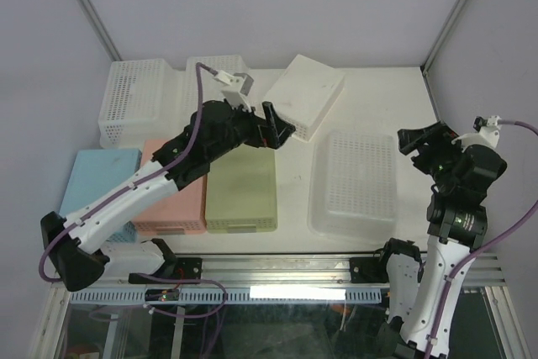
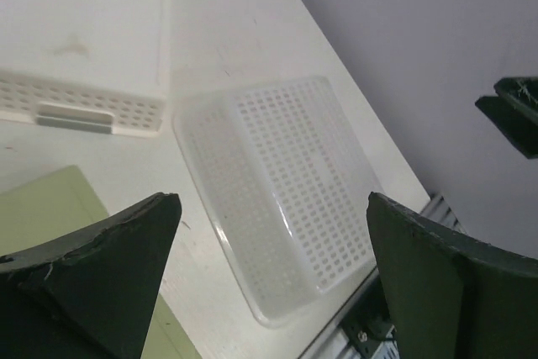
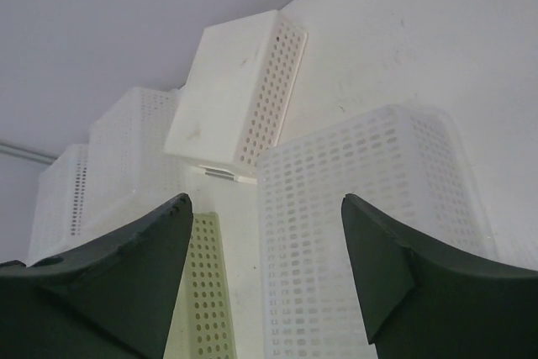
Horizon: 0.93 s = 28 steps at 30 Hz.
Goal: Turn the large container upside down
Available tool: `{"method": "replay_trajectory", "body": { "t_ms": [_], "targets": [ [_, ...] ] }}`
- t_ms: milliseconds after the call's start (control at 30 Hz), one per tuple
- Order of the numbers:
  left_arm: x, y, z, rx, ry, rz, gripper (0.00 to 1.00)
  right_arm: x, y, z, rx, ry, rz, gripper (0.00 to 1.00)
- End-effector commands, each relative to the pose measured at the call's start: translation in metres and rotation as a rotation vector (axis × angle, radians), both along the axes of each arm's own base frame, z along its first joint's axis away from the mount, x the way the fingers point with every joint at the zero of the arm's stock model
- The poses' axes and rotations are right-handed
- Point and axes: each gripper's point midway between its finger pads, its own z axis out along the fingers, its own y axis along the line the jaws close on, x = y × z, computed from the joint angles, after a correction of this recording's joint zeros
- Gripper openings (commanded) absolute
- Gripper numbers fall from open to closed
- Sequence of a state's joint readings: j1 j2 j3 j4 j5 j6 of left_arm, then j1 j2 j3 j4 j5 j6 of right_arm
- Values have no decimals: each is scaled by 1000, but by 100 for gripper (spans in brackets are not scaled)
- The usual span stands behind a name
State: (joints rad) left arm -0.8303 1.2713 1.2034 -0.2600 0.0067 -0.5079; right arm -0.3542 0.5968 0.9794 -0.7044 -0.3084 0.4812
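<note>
The large container (image 1: 355, 182) is a wide, shallow, translucent tub at the right middle of the table. It appears to lie with its perforated grid base up and its rim on the table. It also shows in the left wrist view (image 2: 286, 191) and the right wrist view (image 3: 370, 233). My left gripper (image 1: 280, 126) is open and empty, held above the table to the left of the container, between the green tub and the solid white tub. My right gripper (image 1: 422, 142) is open and empty, just off the container's far right corner. Neither gripper touches it.
A solid white tub (image 1: 304, 94) lies behind the container. Two white mesh baskets (image 1: 130, 98) stand at the back left. A green tub (image 1: 242, 191), a pink tub (image 1: 172, 199) and a blue tub (image 1: 101, 178) lie side by side at the left. A metal rail (image 1: 336, 266) runs along the near edge.
</note>
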Motion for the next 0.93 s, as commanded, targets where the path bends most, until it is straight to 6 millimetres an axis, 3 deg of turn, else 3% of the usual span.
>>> {"method": "replay_trajectory", "body": {
  "t_ms": [0, 133, 400, 633, 900],
  "targets": [
    [30, 56, 13, 7, -120, 325, 99, 19, 17, 14, 72, -89, 101, 76],
    [31, 82, 5, 20, -129, 431, 99, 22, 8, 11, 99, -68, 38, 78],
    [28, 98, -12, 52, -126, 478, 99, 20, -1, 13, 88, -75, -20, 80],
    [27, 112, 1, 14, -145, 539, 99, 18, -14, 5, 88, -54, -105, 81],
    [30, 117, -3, 27, -150, 568, 99, 20, -19, 8, 90, -53, -138, 80]
  ]
}}
